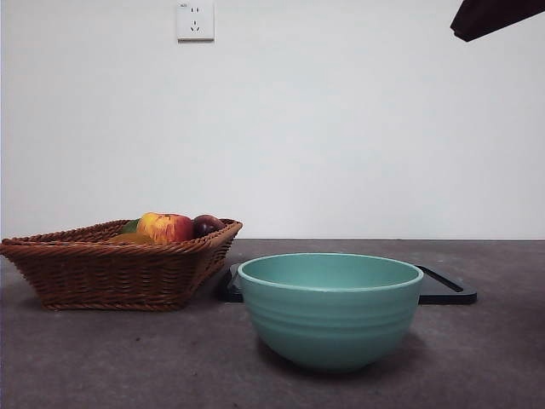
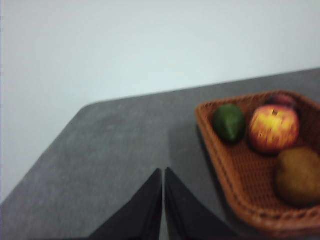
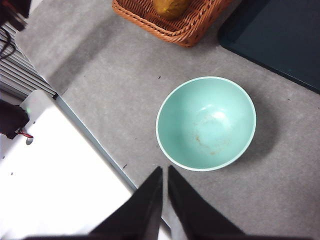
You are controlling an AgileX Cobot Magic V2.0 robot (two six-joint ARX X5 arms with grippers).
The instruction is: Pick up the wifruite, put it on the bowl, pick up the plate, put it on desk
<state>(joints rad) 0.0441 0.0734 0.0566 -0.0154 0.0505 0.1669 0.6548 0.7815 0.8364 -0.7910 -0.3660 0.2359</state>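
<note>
The wifruite (image 2: 297,175), a dull-brown oval, lies in the brown wicker basket (image 2: 240,192) beside a red-yellow apple (image 2: 274,127). In the right wrist view it (image 3: 170,6) shows at the basket's near corner. The teal bowl (image 1: 330,308) stands empty in the middle of the desk (image 1: 128,358), and the right wrist view looks into the bowl (image 3: 206,122) from above. The plate (image 1: 447,292), flat and black, lies just behind the bowl. My left gripper (image 2: 163,172) hangs shut over bare desk beside the basket. High above the bowl's near side, my right gripper (image 3: 165,170) is shut and holds nothing.
The basket (image 1: 119,268) sits at the left with the apple (image 1: 166,227), a dark purple fruit (image 1: 207,225) and a green fruit (image 2: 229,122). A black arm tip (image 1: 494,17) shows at the top right corner. A white base (image 3: 60,175) borders the desk edge.
</note>
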